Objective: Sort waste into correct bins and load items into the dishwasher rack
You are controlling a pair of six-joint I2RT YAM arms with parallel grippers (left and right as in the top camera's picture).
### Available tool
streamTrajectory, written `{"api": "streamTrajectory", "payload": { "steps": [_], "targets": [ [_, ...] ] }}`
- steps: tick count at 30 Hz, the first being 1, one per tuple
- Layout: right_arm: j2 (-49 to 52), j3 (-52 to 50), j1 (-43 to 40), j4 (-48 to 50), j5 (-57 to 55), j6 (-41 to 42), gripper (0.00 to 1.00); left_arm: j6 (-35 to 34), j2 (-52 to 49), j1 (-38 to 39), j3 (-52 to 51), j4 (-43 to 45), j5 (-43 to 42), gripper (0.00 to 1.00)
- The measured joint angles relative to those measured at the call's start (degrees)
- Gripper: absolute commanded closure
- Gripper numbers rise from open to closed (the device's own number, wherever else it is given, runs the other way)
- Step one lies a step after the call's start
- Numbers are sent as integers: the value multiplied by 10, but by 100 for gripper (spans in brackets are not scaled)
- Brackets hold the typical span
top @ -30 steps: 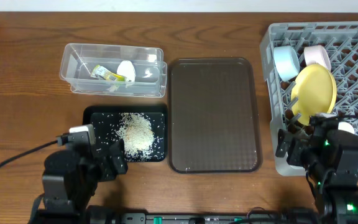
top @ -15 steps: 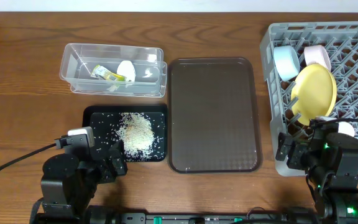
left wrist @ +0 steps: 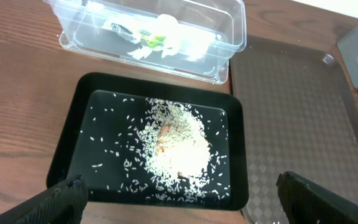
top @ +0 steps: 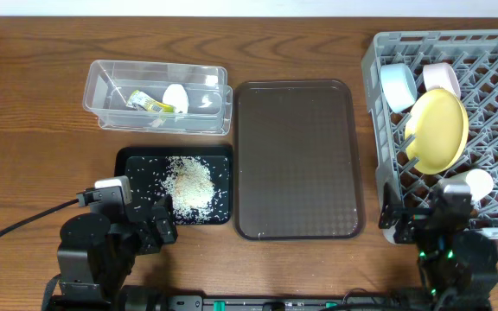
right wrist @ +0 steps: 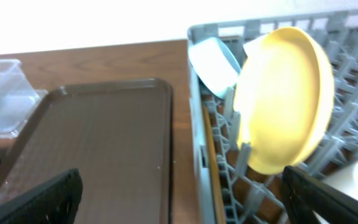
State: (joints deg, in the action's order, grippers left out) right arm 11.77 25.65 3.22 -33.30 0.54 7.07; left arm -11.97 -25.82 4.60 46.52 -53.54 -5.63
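Right claw (right wrist: 179,202): spread, empty, at the near-left corner of the large grey lattice plastic rack (top: 491,37).
Small white cup (top: 474,183): just beyond it (inside the rack).
Left claw (left wrist: 185,199): spread, farther off.

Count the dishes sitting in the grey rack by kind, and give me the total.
Plates: 1, the yellow plate
Bowls: 2, the light blue bowl and the pale pink bowl
Cups: 1, the small white cup
Total: 4
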Motion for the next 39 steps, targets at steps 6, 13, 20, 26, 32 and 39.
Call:
{"api": "streamTrajectory", "payload": {
  "steps": [6,13,20,26,32,39],
  "targets": [
    [-89,-122,8,152,1,-2,1,0,0,0,0,0,0,0],
    [-111,-220,9,303,1,-3,1,0,0,0,0,0,0,0],
    [-104,-252,9,293,8,-3,1,0,0,0,-1,0,0,0],
    [-104,-252,9,293,10,-3,1,0,0,0,-1,0,0,0],
    [-104,-252,9,293,10,-3,1,0,0,0,-1,0,0,0],
    [-104,-252,9,293,10,-3,1,0,0,0,-1,0,0,0]
  ]
}}
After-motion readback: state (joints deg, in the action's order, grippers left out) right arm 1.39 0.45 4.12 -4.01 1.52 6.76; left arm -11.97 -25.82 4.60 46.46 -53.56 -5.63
